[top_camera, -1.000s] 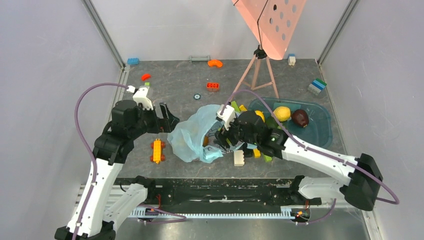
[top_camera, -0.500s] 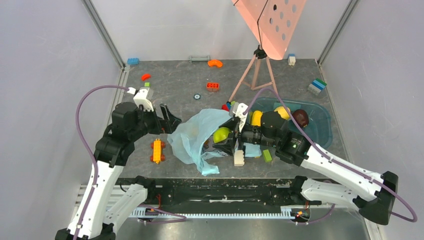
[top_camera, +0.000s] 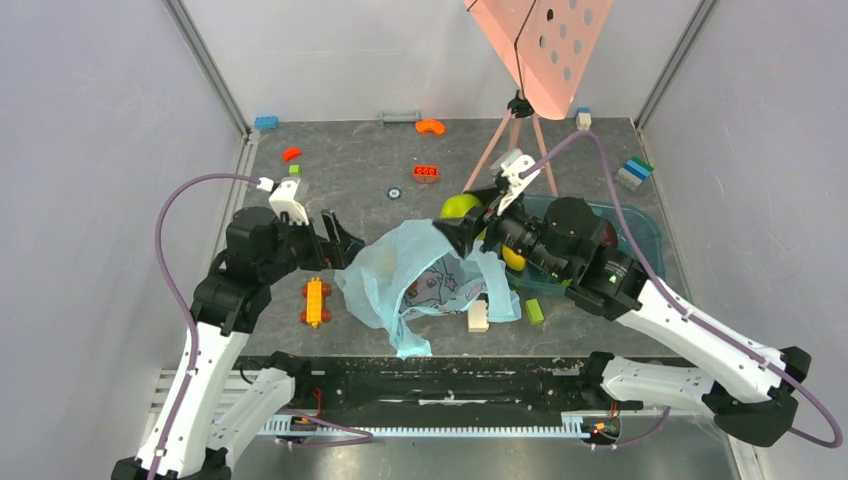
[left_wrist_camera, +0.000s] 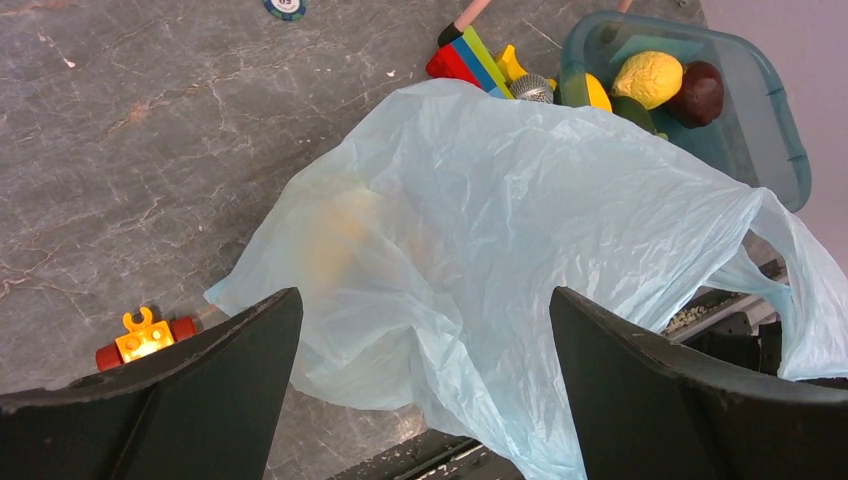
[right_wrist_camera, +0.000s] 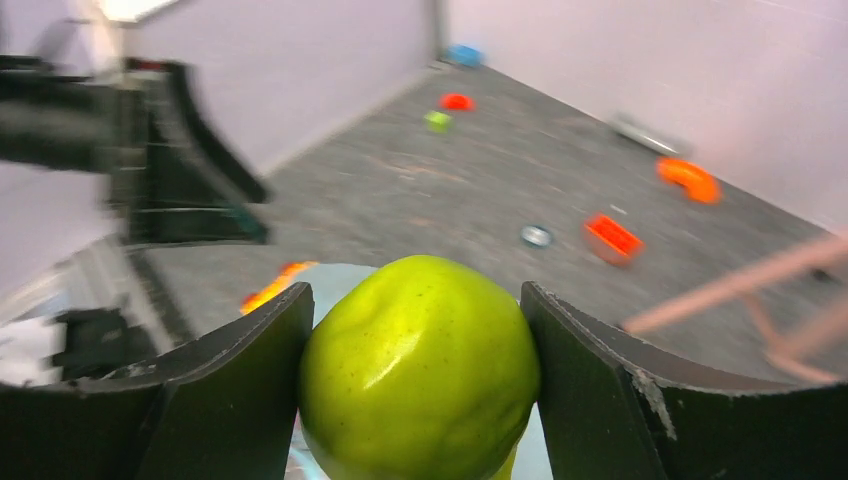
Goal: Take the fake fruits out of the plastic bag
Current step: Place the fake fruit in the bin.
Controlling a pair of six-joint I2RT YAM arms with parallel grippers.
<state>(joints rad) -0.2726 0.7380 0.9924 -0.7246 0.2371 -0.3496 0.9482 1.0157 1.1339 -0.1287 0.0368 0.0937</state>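
Note:
The light blue plastic bag [top_camera: 420, 275] lies crumpled mid-table; it also fills the left wrist view [left_wrist_camera: 500, 240]. My right gripper [top_camera: 462, 215] is shut on the green pear [top_camera: 460, 207] and holds it in the air above the bag's far edge; the pear fills the right wrist view [right_wrist_camera: 420, 370]. My left gripper [top_camera: 338, 237] is open and empty just left of the bag [left_wrist_camera: 425, 330]. A yellow lemon [left_wrist_camera: 648, 78] and a dark maroon fruit [left_wrist_camera: 698, 93] lie in the teal tub [left_wrist_camera: 770, 130]. An orange blur shows through the bag [left_wrist_camera: 335, 235].
Loose toy bricks lie about: an orange-yellow one [top_camera: 315, 301] left of the bag, a cream one [top_camera: 478, 317] and a green one [top_camera: 534, 311] at its front, a red one [top_camera: 426, 172] further back. A pink tripod [top_camera: 515, 140] with a perforated panel stands behind the tub.
My right gripper has come out of the bag with the green pear and lifted it up and back toward the tub. The bag has slumped open. The left arm has barely moved.

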